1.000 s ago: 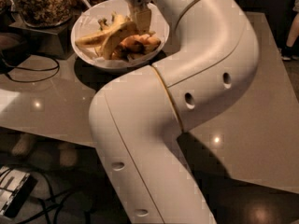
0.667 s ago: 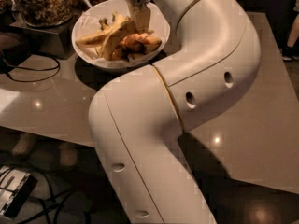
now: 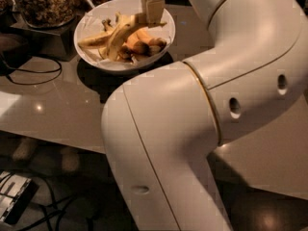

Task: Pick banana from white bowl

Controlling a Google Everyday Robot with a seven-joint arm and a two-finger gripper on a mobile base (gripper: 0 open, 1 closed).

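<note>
- The robot's white arm [image 3: 202, 109] fills the foreground, reaching across the counter [image 3: 57, 105] and hiding much of it.
- The white bowl [image 3: 95, 23] sits at the counter's far side, with a glass jar of nuts [image 3: 45, 4] near it.
- The banana [image 3: 118, 36] lies tilted in the bowl, its lower end among shorter bananas [image 3: 139, 44] and its upper end at the claw.
- The claw [image 3: 153, 19] hangs over the bowl, narrow and seemingly clamped on the banana's upper end. The grasp looks made, so the next move is a straight lift clear of the rim.
- A dark cable [image 3: 33, 78] lies aside, not in the way.
</note>
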